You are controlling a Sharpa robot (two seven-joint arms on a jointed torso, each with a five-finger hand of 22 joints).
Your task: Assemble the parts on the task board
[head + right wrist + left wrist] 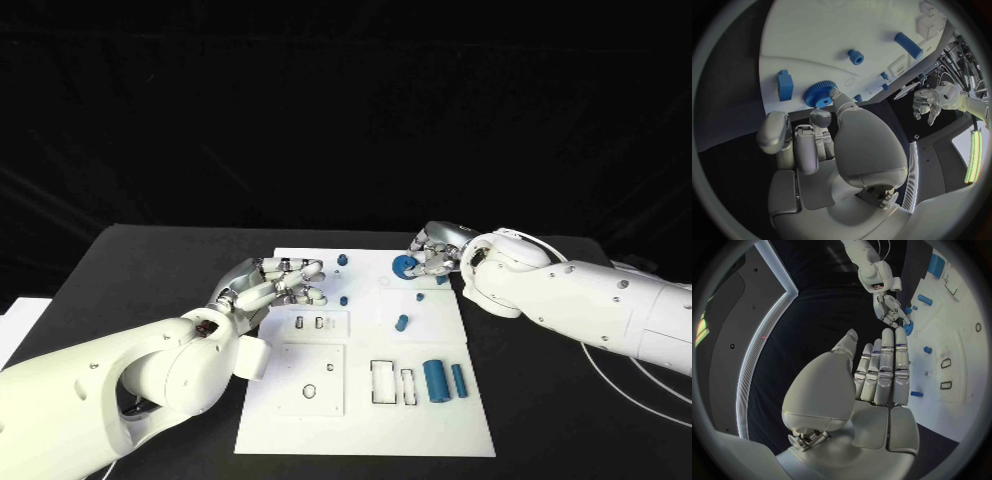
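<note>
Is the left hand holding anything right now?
No, open: the left hand shows straight, empty fingers beside the task board.

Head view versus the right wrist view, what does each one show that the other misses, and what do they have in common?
Head view alone: the two long blue cylinders lying near the board's near right corner, and the empty cutouts by the left robot hand. Right wrist view alone: the teeth round the blue gear, with a fingertip of the right robot hand touching its edge. Both show the white board, that gear, and the left robot hand empty with fingers apart.
</note>
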